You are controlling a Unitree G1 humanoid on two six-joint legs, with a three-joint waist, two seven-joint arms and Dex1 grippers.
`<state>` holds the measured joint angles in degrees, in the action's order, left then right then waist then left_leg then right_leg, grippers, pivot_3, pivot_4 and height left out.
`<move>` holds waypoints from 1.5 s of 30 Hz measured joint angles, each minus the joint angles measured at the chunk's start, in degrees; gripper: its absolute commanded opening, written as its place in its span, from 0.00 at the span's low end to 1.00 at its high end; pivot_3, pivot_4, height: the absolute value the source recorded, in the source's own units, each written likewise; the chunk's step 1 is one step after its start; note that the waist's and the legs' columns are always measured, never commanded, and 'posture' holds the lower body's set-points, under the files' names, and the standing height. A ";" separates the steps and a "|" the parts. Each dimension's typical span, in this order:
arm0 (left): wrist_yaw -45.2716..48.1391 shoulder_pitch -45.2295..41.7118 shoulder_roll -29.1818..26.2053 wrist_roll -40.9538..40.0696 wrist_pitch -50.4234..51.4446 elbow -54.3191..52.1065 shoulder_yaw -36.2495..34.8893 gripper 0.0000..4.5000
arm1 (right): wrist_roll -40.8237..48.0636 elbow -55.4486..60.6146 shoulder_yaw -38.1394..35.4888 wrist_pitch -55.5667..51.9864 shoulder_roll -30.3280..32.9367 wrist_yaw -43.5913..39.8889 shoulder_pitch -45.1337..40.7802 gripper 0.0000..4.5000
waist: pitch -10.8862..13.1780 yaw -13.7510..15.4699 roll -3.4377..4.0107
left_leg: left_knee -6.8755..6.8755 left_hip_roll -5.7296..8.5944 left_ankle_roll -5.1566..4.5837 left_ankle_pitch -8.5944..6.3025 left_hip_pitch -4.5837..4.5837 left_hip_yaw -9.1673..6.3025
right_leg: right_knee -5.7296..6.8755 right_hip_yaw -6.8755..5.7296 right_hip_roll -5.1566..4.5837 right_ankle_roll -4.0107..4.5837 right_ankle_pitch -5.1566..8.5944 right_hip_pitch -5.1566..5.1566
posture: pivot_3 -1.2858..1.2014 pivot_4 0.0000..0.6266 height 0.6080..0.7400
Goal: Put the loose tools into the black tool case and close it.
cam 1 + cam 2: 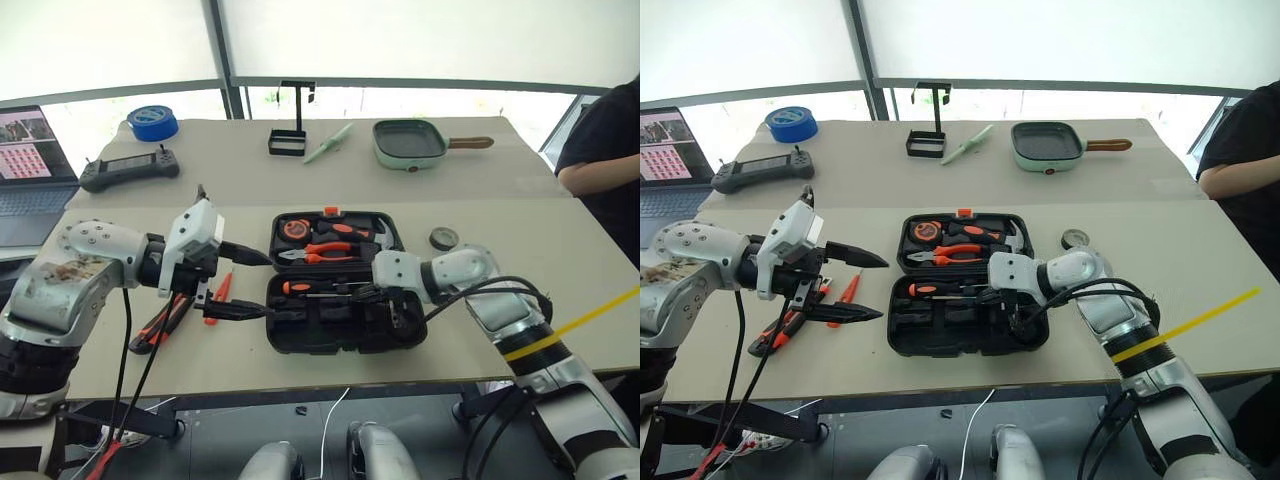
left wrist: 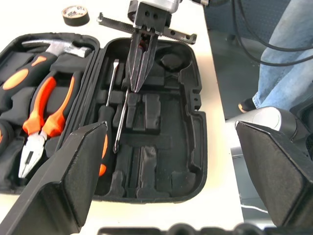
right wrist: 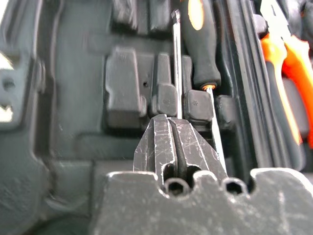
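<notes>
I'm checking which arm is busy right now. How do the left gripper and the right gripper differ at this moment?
The left gripper has its fingers spread wide open, while the right gripper is shut, fingers pressed together. The left gripper hovers over the table beside the black tool case; the right gripper reaches into the case's near half, its tips by the shaft of a screwdriver lying there. Both have two black fingers and point towards the case.

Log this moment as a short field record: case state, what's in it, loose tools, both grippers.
case: black tool case open on the table
far half: pliers, hammer and tape measure
near half: one screwdriver seated
right gripper: shut over the near half, beside a thin shaft
left gripper: open, holding nothing
loose: orange-handled tools left of the case; small black tape roll to its right
</notes>
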<state>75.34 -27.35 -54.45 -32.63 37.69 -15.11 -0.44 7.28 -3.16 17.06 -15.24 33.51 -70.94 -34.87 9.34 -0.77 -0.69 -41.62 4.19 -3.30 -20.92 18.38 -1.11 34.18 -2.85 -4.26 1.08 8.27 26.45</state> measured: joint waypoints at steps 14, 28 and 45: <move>-11.76 46.71 3.10 0.98 8.39 -10.37 -41.14 1.00 | 29.59 20.62 -17.95 -26.94 6.00 1.25 2.53 0.94 | 0.12 0.20 0.14 | 0.48 -0.02 0.07 -0.02 0.09 0.05 | -0.14 -0.32 -0.07 0.13 0.07 0.27 | 0.52 0.24 1.00; -26.77 37.45 -1.77 -5.88 30.31 -22.06 -37.28 1.00 | 34.57 26.80 -19.87 -28.16 9.08 4.05 5.34 0.99 | 0.07 1.81 -0.02 | 0.54 0.00 0.03 -0.05 -0.19 -0.19 | -0.07 -0.21 -0.09 0.11 0.08 -0.13 | 0.52 0.24 1.00; -54.83 -3.68 3.60 -8.25 54.61 -2.97 -2.93 1.00 | 34.63 33.23 -17.90 -26.31 5.31 13.94 11.84 0.99 | 0.07 0.23 -0.04 | 0.70 0.09 0.86 0.03 -0.37 -0.28 | -0.03 -0.67 -0.04 0.30 0.17 -0.13 | 0.52 0.24 1.00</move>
<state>20.51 -31.03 -50.85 -40.88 92.30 -18.08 -3.37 41.91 30.08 -0.84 -41.56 38.82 -57.00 -23.03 9.41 -0.54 -0.72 -40.92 4.29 -2.44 -20.88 18.01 -1.39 34.15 -3.52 -4.29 1.37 8.43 26.33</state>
